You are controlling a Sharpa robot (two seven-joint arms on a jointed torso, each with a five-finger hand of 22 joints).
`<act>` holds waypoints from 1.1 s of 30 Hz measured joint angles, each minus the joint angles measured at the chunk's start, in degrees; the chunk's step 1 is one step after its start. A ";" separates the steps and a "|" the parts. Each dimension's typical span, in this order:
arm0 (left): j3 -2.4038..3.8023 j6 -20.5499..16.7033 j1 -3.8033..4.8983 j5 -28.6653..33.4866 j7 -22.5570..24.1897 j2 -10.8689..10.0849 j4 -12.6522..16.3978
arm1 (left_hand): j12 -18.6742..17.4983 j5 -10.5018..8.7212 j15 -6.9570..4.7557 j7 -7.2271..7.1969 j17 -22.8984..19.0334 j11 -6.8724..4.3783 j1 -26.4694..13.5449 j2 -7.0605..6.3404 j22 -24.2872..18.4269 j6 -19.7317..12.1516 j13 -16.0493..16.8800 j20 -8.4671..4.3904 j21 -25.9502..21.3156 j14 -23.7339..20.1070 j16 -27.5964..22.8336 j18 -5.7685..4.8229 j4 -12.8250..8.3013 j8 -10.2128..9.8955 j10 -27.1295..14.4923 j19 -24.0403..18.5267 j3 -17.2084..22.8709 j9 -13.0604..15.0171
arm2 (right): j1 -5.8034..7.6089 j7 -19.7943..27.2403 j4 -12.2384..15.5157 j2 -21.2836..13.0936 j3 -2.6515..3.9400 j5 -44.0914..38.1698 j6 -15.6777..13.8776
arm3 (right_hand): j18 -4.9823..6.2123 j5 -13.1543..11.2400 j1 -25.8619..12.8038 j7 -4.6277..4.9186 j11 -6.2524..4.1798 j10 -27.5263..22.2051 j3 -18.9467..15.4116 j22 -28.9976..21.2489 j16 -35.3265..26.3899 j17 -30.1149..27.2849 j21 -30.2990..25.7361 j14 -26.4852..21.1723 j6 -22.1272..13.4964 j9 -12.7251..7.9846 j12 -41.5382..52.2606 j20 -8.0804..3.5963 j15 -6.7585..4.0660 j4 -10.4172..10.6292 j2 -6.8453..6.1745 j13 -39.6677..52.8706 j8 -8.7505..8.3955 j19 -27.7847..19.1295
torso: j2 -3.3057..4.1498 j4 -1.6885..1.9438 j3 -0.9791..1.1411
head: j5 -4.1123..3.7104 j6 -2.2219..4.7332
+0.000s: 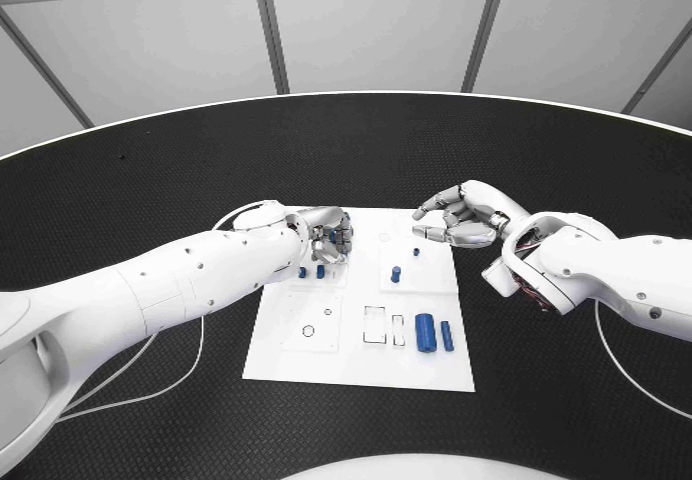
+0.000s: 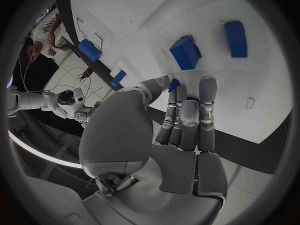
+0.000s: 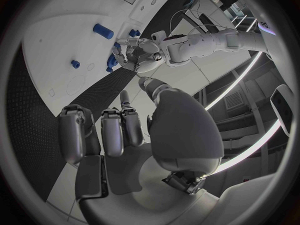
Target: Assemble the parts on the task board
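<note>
The white task board (image 1: pixel 361 355) lies mid-table. My left hand (image 1: pixel 326 236) hovers over its far left corner and pinches a small blue part (image 2: pixel 174 83) between thumb and fingers (image 2: pixel 189 120). Two short blue parts (image 1: pixel 310 271) stand in the board just near of that hand; they are also in the left wrist view (image 2: pixel 185 51). Another blue part (image 1: pixel 395 273) and a tiny peg (image 1: pixel 415 252) stand mid-board. Two blue cylinders (image 1: pixel 433 333) lie at the near right. My right hand (image 1: pixel 462 222) hangs over the board's far right edge, fingers (image 3: pixel 103 132) curled in, holding nothing.
Empty outlined slots (image 1: pixel 385 325) and round holes (image 1: pixel 309 330) mark the near half of the board. The black table (image 1: pixel 173 160) spreads wide on all sides. A white cable (image 1: pixel 173 350) trails under my left arm.
</note>
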 measured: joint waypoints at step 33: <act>0.00 -0.62 -0.05 0.23 0.72 -0.50 0.30 | -2.12 -0.73 -0.51 -0.60 -0.42 -0.88 2.01 4.10 6.25 3.68 -2.03 -0.56 4.64 0.90 1.08 0.82 -2.86 -0.67 2.97 1.95 5.07 -1.00 | 0.00 0.04 -0.26 0.19 0.00 0.00 0.12 | 0.00 0.00 0.00 0.00 -0.35 -0.06 0.00 0.00 0.00 -0.01 0.00 0.00 0.00 -0.04 0.00 0.00 0.00 0.00 0.00 0.03 0.00 0.00 | 0.01 0.12 -0.10 | -0.01 -0.11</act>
